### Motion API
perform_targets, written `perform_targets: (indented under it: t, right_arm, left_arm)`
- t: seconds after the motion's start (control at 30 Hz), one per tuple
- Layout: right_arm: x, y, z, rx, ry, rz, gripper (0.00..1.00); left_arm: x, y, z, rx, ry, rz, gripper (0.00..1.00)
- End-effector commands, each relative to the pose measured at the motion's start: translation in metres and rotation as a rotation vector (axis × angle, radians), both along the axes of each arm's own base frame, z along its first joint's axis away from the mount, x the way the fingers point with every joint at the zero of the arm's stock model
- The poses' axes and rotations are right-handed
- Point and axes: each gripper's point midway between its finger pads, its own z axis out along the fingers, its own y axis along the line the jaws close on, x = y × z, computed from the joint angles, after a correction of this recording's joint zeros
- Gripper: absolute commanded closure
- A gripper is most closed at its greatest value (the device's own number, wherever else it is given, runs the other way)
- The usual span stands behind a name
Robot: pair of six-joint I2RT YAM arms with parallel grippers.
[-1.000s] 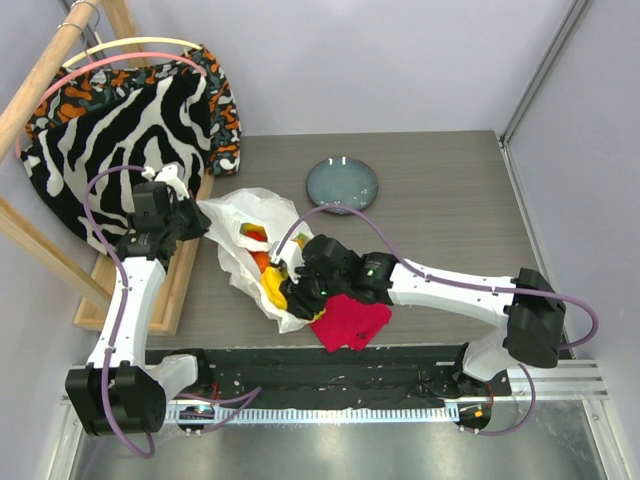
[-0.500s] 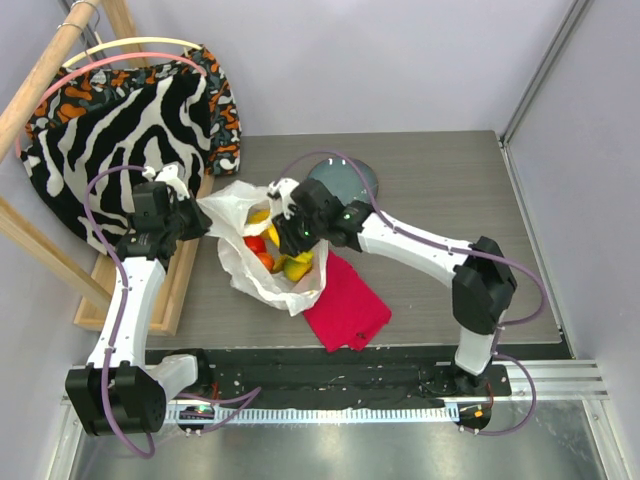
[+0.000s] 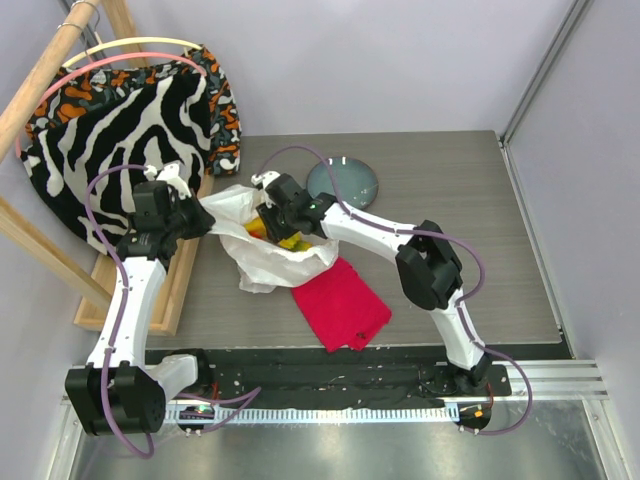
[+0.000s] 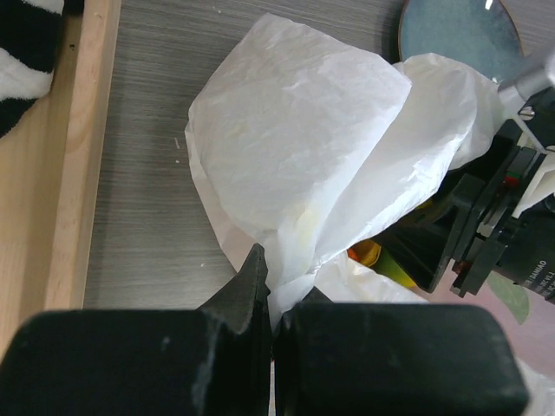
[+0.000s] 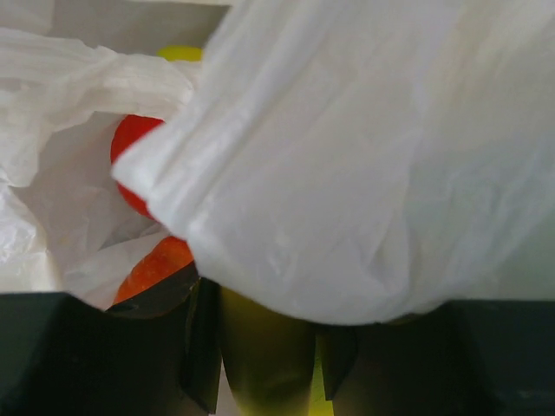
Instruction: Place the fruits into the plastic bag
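Note:
The white plastic bag (image 3: pixel 262 262) lies crumpled at the table's left middle. My left gripper (image 3: pixel 197 216) is shut on its edge, and in the left wrist view the film (image 4: pixel 303 147) is pinched between the closed jaws (image 4: pixel 277 290). My right gripper (image 3: pixel 280 214) reaches into the bag's mouth, partly open around a yellow fruit (image 5: pixel 260 364), with bag film (image 5: pixel 364 156) draped over the fingers. A red round fruit (image 5: pixel 130 152) and an orange one (image 5: pixel 160 264) lie inside the bag. Yellow fruit (image 3: pixel 291 241) shows through the opening from above.
A red folded cloth (image 3: pixel 340 305) lies just right of the bag near the front edge. A dark grey-green plate (image 3: pixel 344 181) sits behind the right arm. Zebra-striped fabric (image 3: pixel 120 120) hangs on a wooden frame (image 3: pixel 185 270) along the left side.
My right arm has swung from the near side of the bag by the red cloth back to the bag's mouth, carrying the yellow fruit. The bag has shifted. My left gripper holds still.

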Motion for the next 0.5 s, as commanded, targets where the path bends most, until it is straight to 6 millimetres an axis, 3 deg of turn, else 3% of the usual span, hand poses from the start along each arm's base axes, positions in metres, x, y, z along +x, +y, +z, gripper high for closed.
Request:
perform_targets:
  t: [0.0, 0.1, 0.13, 0.2, 0.27, 0.33, 0.37, 0.43, 0.47]
  right_arm:
    - [0.008, 0.006, 0.055, 0.105, -0.074, -0.012, 0.41]
    - [0.008, 0.002, 0.071, 0.140, -0.104, -0.008, 0.28]
    - [0.007, 0.001, 0.087, 0.170, -0.125, -0.005, 0.26]
    - [0.002, -0.001, 0.098, 0.202, -0.119, 0.023, 0.19]
    - [-0.004, -0.005, 0.122, 0.236, -0.142, 0.047, 0.15]
    - [-0.015, -0.010, 0.129, 0.249, -0.138, 0.075, 0.14]
    - [-0.021, -0.016, 0.149, 0.276, -0.166, 0.085, 0.13]
    - [-0.034, -0.027, 0.155, 0.283, -0.169, 0.106, 0.13]
    - [-0.042, -0.036, 0.178, 0.314, -0.201, 0.107, 0.12]
  left_arm:
    - [0.007, -0.003, 0.009, -0.008, -0.041, -0.013, 1.00]
    - [0.007, -0.002, 0.009, -0.005, -0.041, -0.009, 1.00]
    - [0.007, -0.002, 0.009, -0.005, -0.044, -0.009, 1.00]
    - [0.007, -0.002, 0.009, -0.003, -0.043, -0.008, 1.00]
    - [0.007, -0.002, 0.010, -0.005, -0.047, -0.009, 1.00]
    - [0.007, -0.001, 0.011, -0.002, -0.049, -0.005, 1.00]
    - [0.007, -0.002, 0.011, -0.003, -0.050, -0.006, 1.00]
    - [0.007, -0.001, 0.012, -0.001, -0.055, -0.002, 1.00]
    - [0.007, 0.000, 0.013, 0.000, -0.059, -0.001, 1.00]
